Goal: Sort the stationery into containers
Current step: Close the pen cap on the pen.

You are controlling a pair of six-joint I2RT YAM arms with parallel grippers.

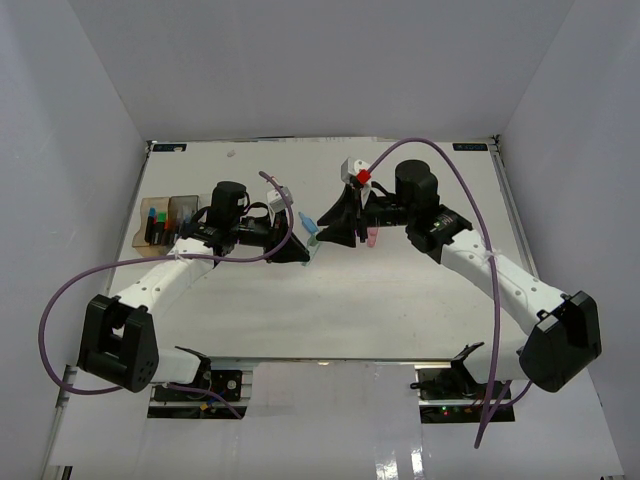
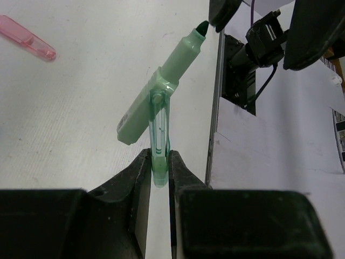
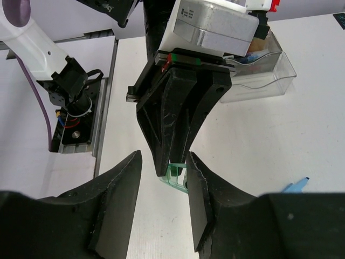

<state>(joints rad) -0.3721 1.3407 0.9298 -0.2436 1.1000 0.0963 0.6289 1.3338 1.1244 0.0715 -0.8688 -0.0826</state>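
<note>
In the left wrist view my left gripper [image 2: 159,162] is shut on a clear green pen cap [image 2: 160,135]. A pale green pen [image 2: 161,81] with a bare dark tip slants up from the cap; whether the two are joined I cannot tell. My right gripper [image 3: 164,156] faces it with jaws open, and the left fingers [image 3: 178,108] and cap [image 3: 178,175] sit just beyond its fingertips. From above, both grippers [image 1: 303,250] [image 1: 322,228] meet mid-table. The containers [image 1: 165,222] stand at the left with several highlighters inside.
A pink pen [image 2: 27,36] lies on the table beyond the left gripper, and from above a pink piece [image 1: 372,237] lies under the right arm. A blue piece [image 1: 306,222] lies beside the grippers. The table's near edge and arm mounts [image 2: 237,70] are close.
</note>
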